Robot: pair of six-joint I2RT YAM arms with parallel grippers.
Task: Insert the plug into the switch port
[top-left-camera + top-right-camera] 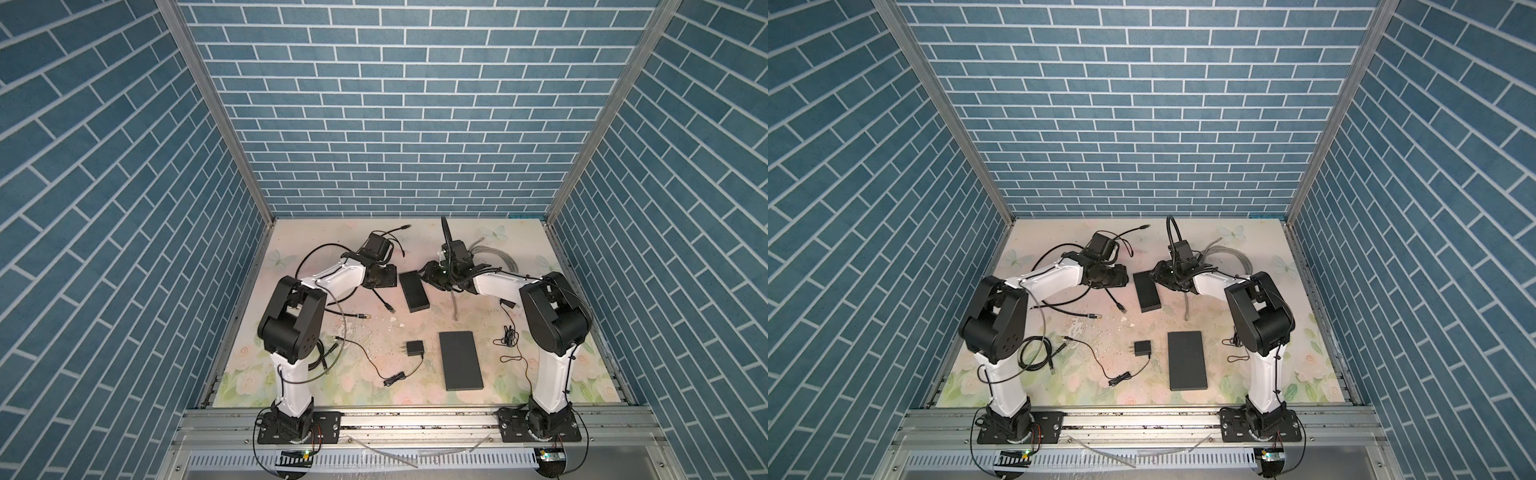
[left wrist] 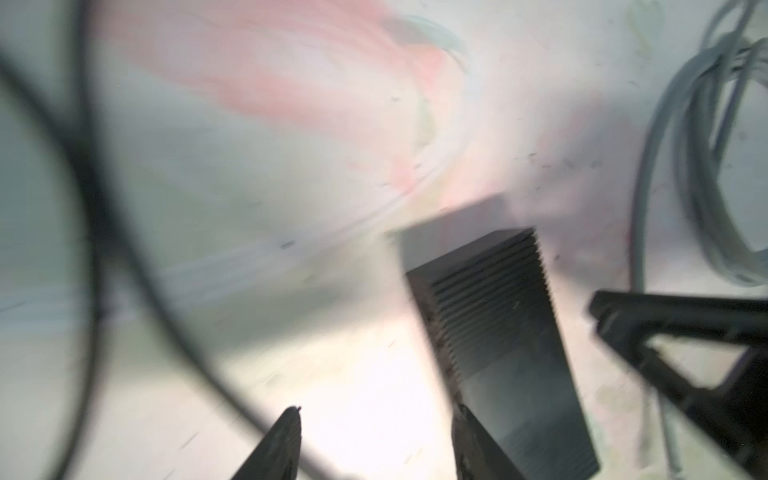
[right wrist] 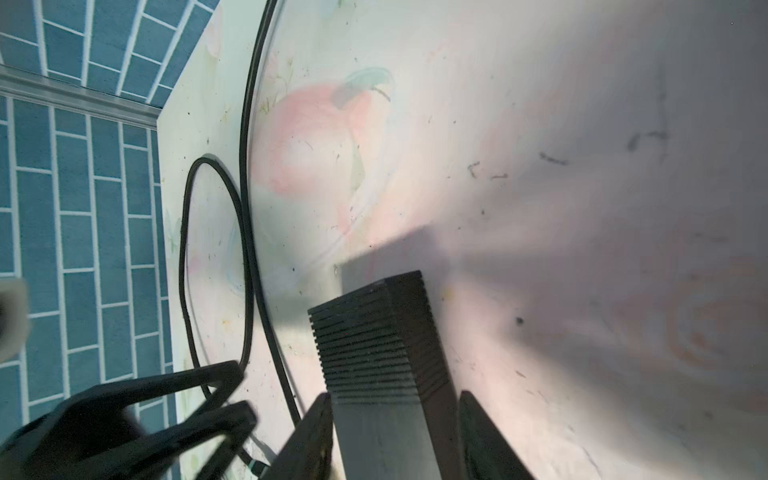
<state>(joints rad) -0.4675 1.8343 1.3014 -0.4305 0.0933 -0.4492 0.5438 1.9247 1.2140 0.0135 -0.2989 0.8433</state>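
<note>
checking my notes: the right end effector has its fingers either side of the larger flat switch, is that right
No. The right end effector has its fingers either side of the smaller switch at the back, as the right wrist view shows; the larger flat switch lies apart, nearer the front.

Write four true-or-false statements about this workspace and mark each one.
1. The right pincer straddles the small black switch box. True.
2. The left pincer grips a cable plug. False: its jaws stand open with nothing between them.
3. The gray cable coil lies beside the left arm's base. False: it lies at the back right of the table, behind the right pincer.
4. The power adapter lies beside the flat black box, not touching it. True.
</note>
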